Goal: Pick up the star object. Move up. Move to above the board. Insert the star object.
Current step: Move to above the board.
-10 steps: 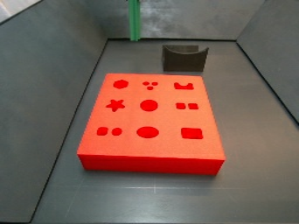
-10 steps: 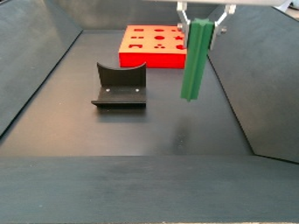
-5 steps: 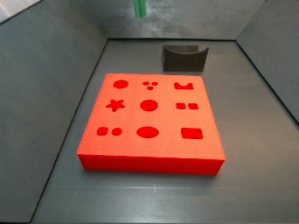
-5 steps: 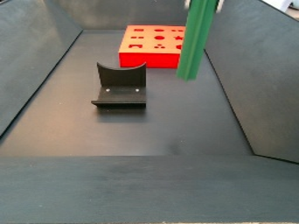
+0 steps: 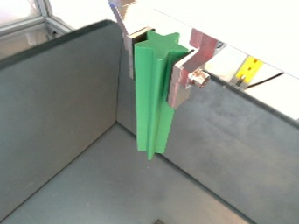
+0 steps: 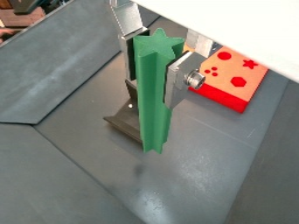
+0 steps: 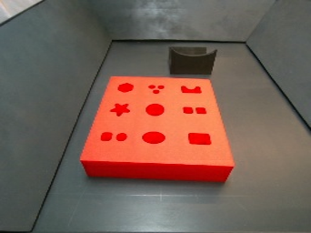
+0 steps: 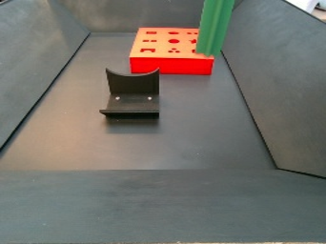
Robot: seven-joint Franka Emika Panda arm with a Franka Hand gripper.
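Green star object hangs upright, apparently clear of the floor, clamped in the gripper jaws.

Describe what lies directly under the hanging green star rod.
The star object, clamped in the gripper, hangs over bare dark floor. The grey holder sits behind it, partly covered. The board lies off to one side.

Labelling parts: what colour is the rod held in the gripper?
Bright green; the star object shows best in a wrist view, clamped in the gripper, hanging upright.
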